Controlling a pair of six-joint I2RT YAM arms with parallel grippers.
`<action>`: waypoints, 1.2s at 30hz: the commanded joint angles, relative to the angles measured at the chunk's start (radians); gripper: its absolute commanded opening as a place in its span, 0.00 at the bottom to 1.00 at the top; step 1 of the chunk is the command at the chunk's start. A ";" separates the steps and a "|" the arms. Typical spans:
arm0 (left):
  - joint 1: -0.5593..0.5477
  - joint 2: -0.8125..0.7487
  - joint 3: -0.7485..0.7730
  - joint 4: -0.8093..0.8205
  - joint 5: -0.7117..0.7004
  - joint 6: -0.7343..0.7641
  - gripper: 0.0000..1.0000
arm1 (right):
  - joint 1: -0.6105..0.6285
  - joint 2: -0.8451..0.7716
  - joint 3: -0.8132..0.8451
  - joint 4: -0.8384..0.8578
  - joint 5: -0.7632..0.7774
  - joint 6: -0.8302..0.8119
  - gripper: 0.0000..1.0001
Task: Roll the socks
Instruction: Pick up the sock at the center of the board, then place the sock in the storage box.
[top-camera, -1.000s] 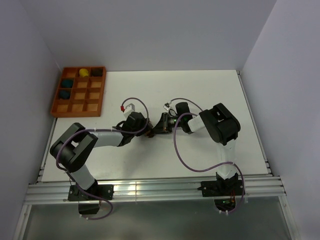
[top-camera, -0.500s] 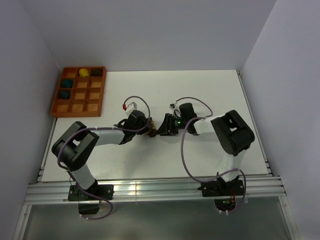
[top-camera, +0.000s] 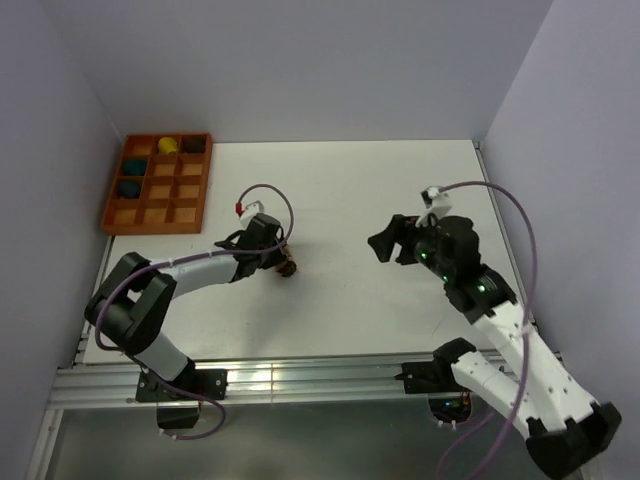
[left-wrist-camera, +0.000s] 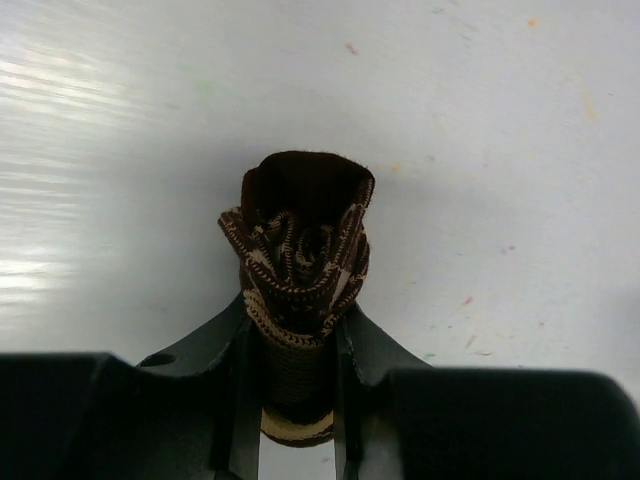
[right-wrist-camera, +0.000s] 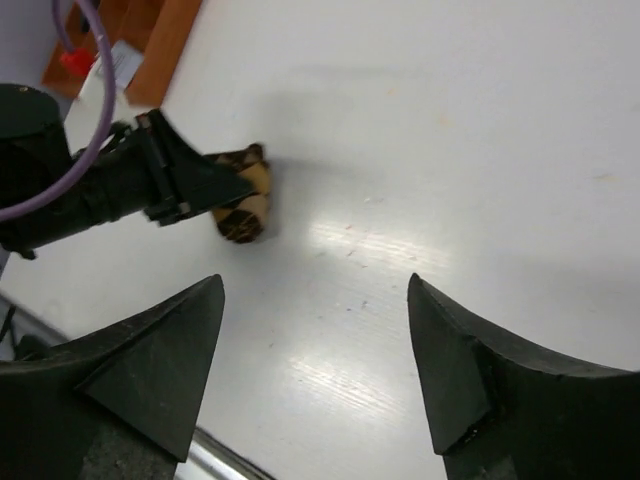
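Note:
A rolled brown and tan patterned sock (left-wrist-camera: 297, 262) sits between the jaws of my left gripper (left-wrist-camera: 290, 340), which is shut on it. From above, the sock roll (top-camera: 286, 267) lies on the white table just right of the left gripper (top-camera: 275, 258). The right wrist view shows the same roll (right-wrist-camera: 240, 205) at the tips of the left arm's black fingers (right-wrist-camera: 190, 182). My right gripper (top-camera: 388, 243) has drawn back to the right of the table's middle and stands open, with nothing between its fingers (right-wrist-camera: 165, 355).
An orange compartment tray (top-camera: 157, 183) stands at the back left, holding rolled socks in teal (top-camera: 135, 167), yellow (top-camera: 168, 145) and dark (top-camera: 193, 145). The table's near metal rail (top-camera: 300, 380) runs along the front. Purple cables loop over both arms.
My right gripper let go of the sock, opened wide and pulled away to the right and up. The left gripper stayed on the sock roll and shifted slightly left.

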 joint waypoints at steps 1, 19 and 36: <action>0.058 -0.107 0.058 -0.151 -0.046 0.081 0.00 | -0.008 -0.149 0.059 -0.231 0.227 -0.044 0.82; 0.570 -0.126 0.408 -0.378 -0.042 0.272 0.01 | -0.008 -0.398 0.141 -0.337 0.430 -0.123 1.00; 0.727 0.200 0.540 -0.218 -0.148 0.310 0.00 | -0.008 -0.423 0.056 -0.296 0.414 -0.143 1.00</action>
